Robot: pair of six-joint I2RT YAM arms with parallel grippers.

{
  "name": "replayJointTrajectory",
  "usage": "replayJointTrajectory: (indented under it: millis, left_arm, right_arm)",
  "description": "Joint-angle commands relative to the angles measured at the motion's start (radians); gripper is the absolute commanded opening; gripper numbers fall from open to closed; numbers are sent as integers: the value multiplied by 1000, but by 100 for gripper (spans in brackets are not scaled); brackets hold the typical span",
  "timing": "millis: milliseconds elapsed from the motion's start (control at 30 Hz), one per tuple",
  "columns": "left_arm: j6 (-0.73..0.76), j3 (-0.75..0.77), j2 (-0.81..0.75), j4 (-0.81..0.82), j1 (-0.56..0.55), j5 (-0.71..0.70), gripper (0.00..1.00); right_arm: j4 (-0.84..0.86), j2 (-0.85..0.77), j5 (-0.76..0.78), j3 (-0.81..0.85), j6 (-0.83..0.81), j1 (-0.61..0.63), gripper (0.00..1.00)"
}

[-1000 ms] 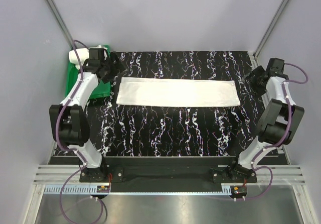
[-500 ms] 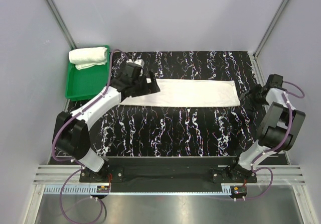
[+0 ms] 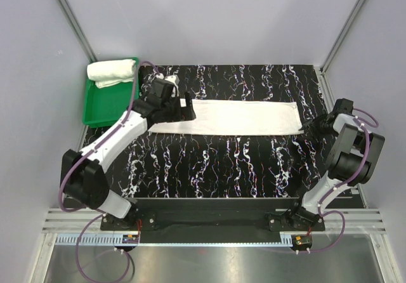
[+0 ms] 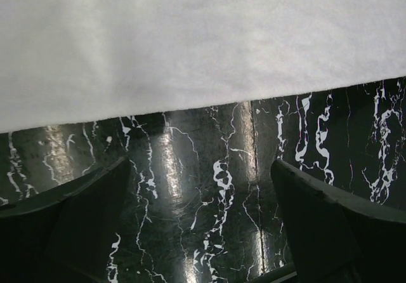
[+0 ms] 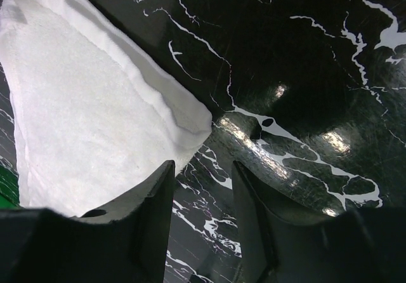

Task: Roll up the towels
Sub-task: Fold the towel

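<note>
At the bottom of the overhead frame, two arms rise from the near edge of a black, white-veined table (image 3: 222, 162). The right gripper (image 5: 202, 213), at the frame's right edge, holds its jaws partly closed with a narrow gap; only bare tabletop shows between them, and they grip nothing. The near right corner of the flat towel (image 3: 247, 118) lies just ahead of its fingertips. The left gripper (image 4: 200, 226), left of centre, hangs with jaws spread wide and empty over the table, just short of the same towel's edge. This white towel lies spread lengthwise across the middle of the table. Farther back, in the upper left, a rolled towel (image 3: 113, 72) rests at the far end of a green tray (image 3: 108, 105).
</note>
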Motion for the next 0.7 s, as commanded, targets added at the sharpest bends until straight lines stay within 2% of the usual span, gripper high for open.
replayJointTrajectory:
  millis: [0, 233, 533, 667]
  left_arm:
    - [80, 75, -110, -49, 47, -27, 99]
    - [201, 85, -194, -125, 132, -24, 99]
    - [234, -44, -254, -75, 235, 22, 99]
    - [237, -72, -257, -52, 246, 27, 99]
  right_arm:
    - [40, 9, 1, 1, 1, 3, 48]
    - [74, 46, 14, 7, 14, 3, 47]
    - [101, 80, 33, 21, 28, 3, 44]
    - [118, 97, 22, 23, 30, 3, 31]
